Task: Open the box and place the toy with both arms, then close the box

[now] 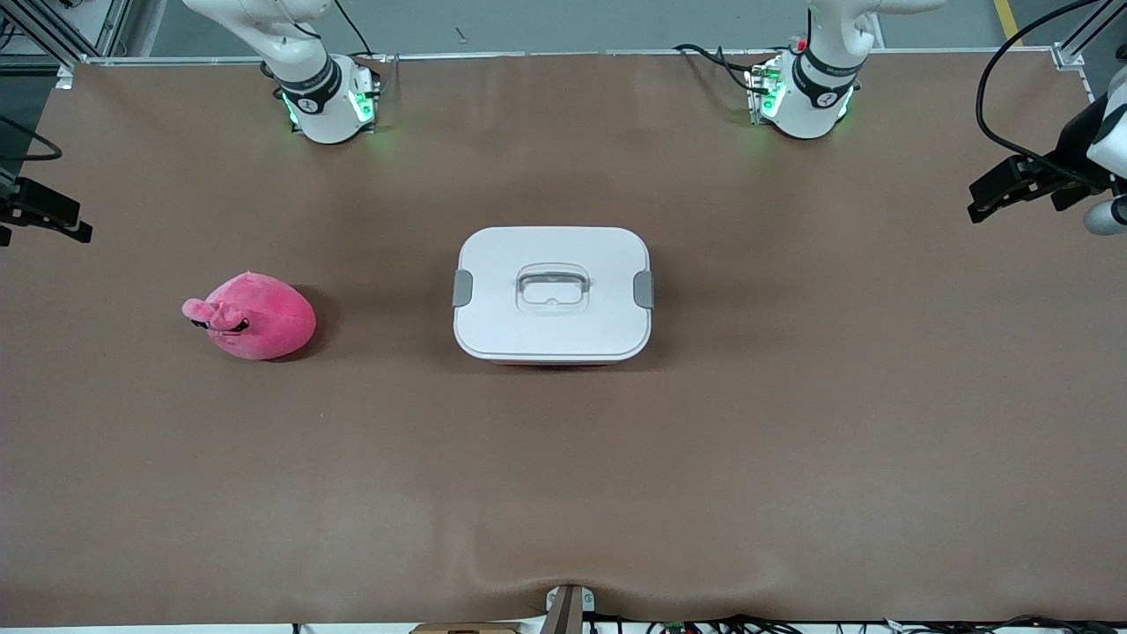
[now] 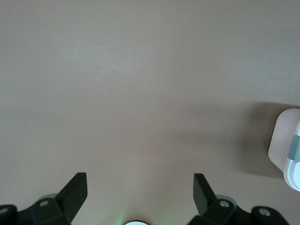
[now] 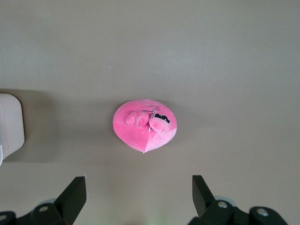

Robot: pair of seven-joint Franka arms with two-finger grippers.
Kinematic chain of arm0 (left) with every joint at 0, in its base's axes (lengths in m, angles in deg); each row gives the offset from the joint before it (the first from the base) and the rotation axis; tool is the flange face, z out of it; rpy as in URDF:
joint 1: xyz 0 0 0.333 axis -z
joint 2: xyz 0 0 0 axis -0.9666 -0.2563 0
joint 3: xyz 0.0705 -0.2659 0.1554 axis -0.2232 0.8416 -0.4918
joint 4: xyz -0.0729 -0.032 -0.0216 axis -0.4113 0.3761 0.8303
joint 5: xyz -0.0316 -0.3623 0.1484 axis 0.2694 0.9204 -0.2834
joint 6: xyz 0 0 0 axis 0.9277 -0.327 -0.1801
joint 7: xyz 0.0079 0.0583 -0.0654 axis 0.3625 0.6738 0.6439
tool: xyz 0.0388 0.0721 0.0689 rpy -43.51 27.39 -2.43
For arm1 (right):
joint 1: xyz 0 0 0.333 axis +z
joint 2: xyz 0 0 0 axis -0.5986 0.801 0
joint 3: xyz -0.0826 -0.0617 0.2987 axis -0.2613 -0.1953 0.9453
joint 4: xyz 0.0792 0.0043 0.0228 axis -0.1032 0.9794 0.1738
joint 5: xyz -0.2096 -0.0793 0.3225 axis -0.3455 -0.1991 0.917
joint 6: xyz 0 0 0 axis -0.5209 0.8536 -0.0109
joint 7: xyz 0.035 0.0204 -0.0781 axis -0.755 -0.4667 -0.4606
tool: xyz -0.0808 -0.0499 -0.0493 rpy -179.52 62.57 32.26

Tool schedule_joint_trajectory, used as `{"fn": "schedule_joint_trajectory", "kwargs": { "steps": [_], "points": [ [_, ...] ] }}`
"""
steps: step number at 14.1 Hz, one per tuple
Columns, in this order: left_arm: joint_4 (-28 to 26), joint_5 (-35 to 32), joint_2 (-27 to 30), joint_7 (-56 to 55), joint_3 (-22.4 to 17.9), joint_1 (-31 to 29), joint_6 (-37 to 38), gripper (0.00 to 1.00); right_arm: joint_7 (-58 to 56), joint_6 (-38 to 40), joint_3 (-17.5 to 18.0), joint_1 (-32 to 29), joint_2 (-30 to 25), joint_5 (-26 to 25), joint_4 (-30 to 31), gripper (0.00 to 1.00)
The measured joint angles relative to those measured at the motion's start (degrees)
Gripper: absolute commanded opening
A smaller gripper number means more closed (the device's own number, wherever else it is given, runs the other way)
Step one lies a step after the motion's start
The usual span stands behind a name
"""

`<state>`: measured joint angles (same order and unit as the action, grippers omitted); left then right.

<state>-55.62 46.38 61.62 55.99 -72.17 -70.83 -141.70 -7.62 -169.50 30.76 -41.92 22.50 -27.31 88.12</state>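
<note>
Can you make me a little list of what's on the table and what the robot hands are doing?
box: shut, white lid on, mid-table
toy: pink plush, beside the box, toward the right arm's end
left gripper: open, over bare table, waiting
right gripper: open, empty, up over the table by the toy
task: not started

The box [image 1: 552, 295] sits on the table [image 1: 792, 458] about midway between the two arms' ends, its lid [image 1: 552, 286] on top of it; the toy [image 1: 254, 315] lies on the table toward the right arm's end, well apart from the box and slightly nearer the front camera. The right gripper [image 3: 136, 199] hangs with fingers spread above the table at the right arm's end, near the toy; the left gripper [image 2: 139, 197] hangs likewise spread above the table at the left arm's end, well apart from the box.
</note>
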Motion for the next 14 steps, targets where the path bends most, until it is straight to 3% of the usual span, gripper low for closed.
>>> {"fn": "schedule_joint_trajectory", "kwargs": {
  "steps": [14],
  "points": [
    [-0.05,0.0,-2.26,-1.61,-0.03,-0.28,-1.84,1.0,0.0,-0.2,-1.99,1.6,0.15,0.0,0.0,1.0]
  ]
}}
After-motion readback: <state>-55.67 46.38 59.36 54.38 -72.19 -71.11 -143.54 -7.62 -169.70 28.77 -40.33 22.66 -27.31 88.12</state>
